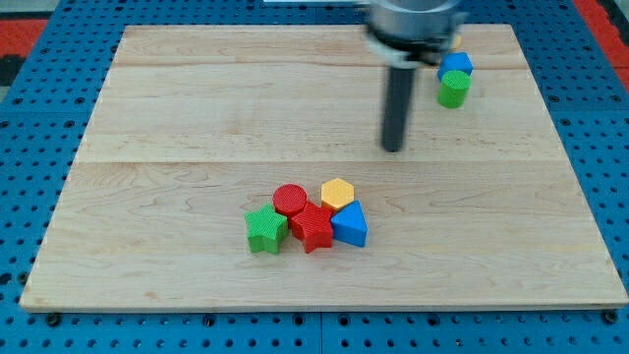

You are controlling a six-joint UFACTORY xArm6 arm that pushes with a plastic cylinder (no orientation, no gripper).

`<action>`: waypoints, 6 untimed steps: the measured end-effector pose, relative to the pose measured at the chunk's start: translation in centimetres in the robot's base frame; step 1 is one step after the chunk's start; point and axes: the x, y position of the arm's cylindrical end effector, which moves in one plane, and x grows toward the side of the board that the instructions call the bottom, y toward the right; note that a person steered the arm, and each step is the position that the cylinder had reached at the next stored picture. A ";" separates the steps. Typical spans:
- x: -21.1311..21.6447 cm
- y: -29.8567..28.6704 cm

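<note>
— Rod (pixel 396 93) first: it comes down from the table's (pixel 177 128) far edge, and my tip (pixel 393 148) rests on bare wood right of centre, touching no block. No jaws exist on this arm, so nothing is open, shut or held.

— What lies nearest?

— Two groups, both apart from my tip. Towards the far right corner sit a blue block (pixel 455 64) and a green cylinder (pixel 453 89), touching each other. Towards the near edge, around the middle, five blocks huddle: red cylinder (pixel 290 199), yellow hexagon (pixel 337 192), green star (pixel 265 229), red star (pixel 313 227) and blue triangle (pixel 350 225).

— Any hazard?

— I judge two. That huddle is packed tight, so a shove on one piece would likely drag its neighbours along or twist them. And the far pair stands close to the table's edge; a push outward could tip either onto the blue pegboard (pixel 590 147) around it.
</note>
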 end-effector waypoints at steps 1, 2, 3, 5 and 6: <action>2.4 7.2; 0.4 15.0; -6.7 15.4; -7.1 4.6; -5.7 -1.5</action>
